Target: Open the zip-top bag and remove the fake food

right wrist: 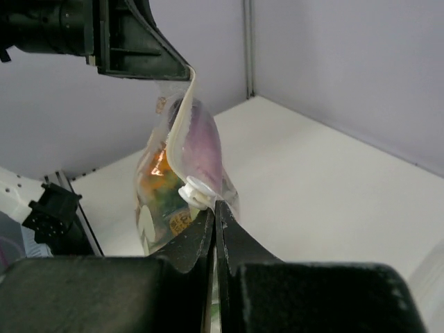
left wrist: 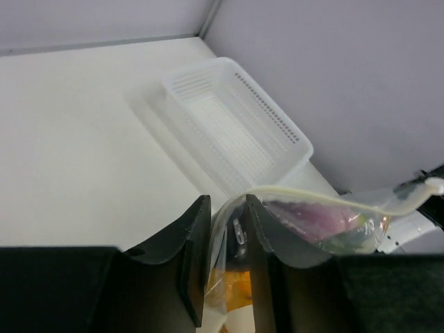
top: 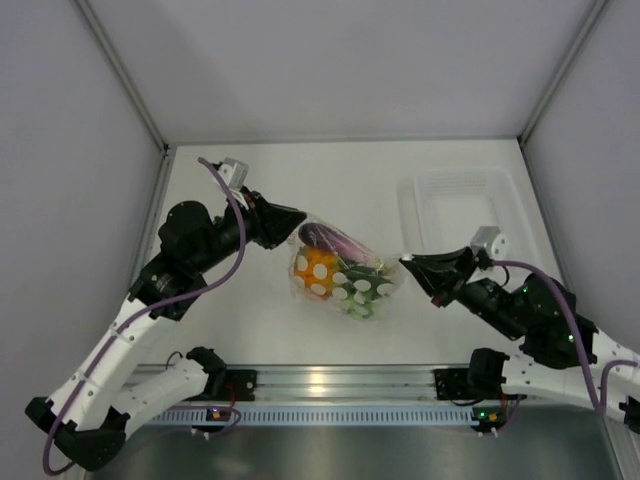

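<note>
The zip-top bag is clear with white dots and a cream zip strip; inside show an orange toy, a purple eggplant and a green ball with black marks. The tray is translucent white, the tabletop off-white.

Zip-top bag, strung between left gripper and right gripper, bars mid-counter; tray fills far right corner; far left corner open.

Bag bulging mid-table, clear, white-dotted, zip strip stretching left to right. Food showing inside: orange, purple, green pieces.
</note>
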Controlling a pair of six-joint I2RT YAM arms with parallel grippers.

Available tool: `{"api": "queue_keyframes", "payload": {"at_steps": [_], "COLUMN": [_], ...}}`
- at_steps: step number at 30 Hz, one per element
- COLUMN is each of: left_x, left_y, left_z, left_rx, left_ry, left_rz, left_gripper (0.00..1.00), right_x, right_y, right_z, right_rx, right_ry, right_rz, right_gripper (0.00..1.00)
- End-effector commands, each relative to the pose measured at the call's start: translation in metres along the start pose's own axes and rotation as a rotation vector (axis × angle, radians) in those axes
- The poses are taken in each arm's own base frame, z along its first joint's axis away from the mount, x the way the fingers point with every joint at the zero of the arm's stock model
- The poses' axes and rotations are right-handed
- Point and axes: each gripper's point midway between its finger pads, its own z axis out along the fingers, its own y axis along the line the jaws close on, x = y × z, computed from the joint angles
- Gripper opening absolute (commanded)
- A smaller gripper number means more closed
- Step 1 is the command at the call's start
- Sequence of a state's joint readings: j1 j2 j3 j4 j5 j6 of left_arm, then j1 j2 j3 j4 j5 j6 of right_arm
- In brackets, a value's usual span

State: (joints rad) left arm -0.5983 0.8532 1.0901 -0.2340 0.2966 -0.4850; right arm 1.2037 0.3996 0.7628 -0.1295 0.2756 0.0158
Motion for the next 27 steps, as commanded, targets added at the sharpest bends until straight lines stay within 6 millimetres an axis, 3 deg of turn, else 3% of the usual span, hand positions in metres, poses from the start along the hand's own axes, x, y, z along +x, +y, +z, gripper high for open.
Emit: {"api": "queue_keyframes", "payload": {"at_steps": [1,3,4,6,8,10,13,17,23,27], "left_x": [-0.001,0.004,0.006,0.013,0.02,0.031,0.042,0.043,0.063,0.082], "left_y": [0.039,0.047,0.048,0.046,0.034,0.005,-0.032,-0.051,-0.043,-0.05], "left_z": [0.002,0.001,0.0,-0.002,-0.003,-0.003,-0.009,-0.013,0.001,0.01], "left_rx": [-0.189,-0.216,-0.219,-0.194,-0.114,0.061,0.306,0.445,0.44,0.441], "left_ry": [-0.045,-0.043,-0.042,-0.023,0.007,0.056,0.098,0.068,0.059,0.072], "left_rz": [0.029,0.043,0.044,0.062,0.099,0.12,0.156,0.206,0.243,0.29], "left_gripper": [0.35,0.45,0.58,0.69,0.89,0.96,0.98,0.98,0.97,0.92], "right_x": [0.006,0.015,0.026,0.039,0.05,0.067,0.084,0.089,0.084,0.078], "right_y": [-0.001,-0.001,0.001,-0.001,-0.001,-0.001,0.0,0.0,0.003,0.007], "right_z": [0.012,0.017,0.023,0.03,0.034,0.042,0.049,0.056,0.066,0.07], "right_rx": [0.05,0.061,0.067,0.098,0.106,0.12,0.128,0.138,0.105,0.059], "right_ry": [0.091,0.15,0.194,0.254,0.307,0.384,0.49,0.566,0.582,0.586], "right_rz": [0.022,0.019,0.013,0.007,-0.01,-0.046,-0.08,-0.094,-0.084,-0.078], "right_gripper": [0.0,0.0,0.0,0.0,0.0,0.0,0.0,0.0,0.0,0.0]}}
